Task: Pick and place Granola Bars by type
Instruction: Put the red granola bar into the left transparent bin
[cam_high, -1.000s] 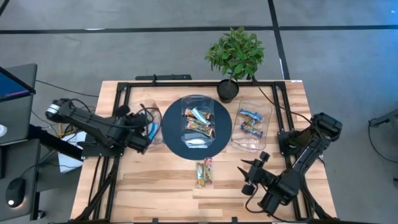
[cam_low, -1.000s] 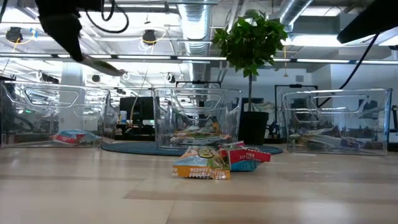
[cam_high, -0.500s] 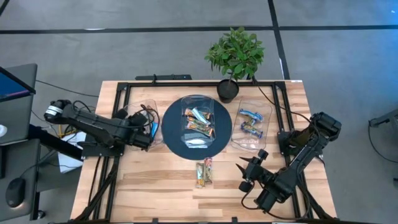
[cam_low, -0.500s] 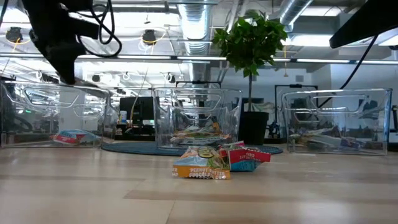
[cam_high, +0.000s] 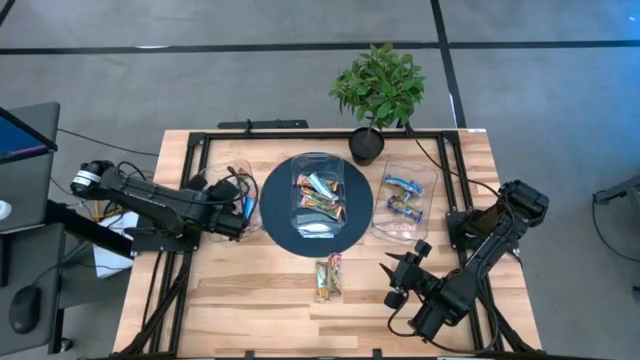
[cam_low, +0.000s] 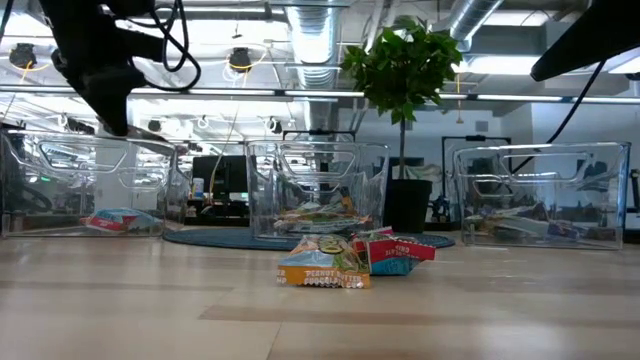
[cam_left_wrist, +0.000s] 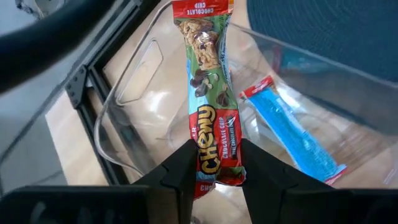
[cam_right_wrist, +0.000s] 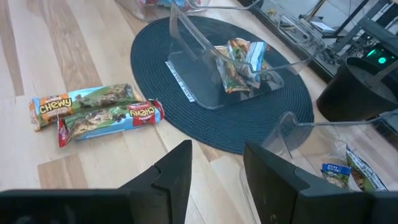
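With the left gripper (cam_left_wrist: 211, 163) pinching a Chewy bar (cam_left_wrist: 211, 106) over the left tub (cam_high: 232, 190), release should wait until it sits low inside, beside the blue-wrapped bar (cam_left_wrist: 291, 134), while the right gripper (cam_right_wrist: 217, 167), spread empty, hangs near two loose bars (cam_high: 328, 277).

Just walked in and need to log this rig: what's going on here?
The robot is sorting granola bars into clear tubs. The left claw holds a Chewy chocolate chip bar over the left tub, which already has a blue bar in it. The right claw waits empty near the table's front; two bars still lie on the wood there.
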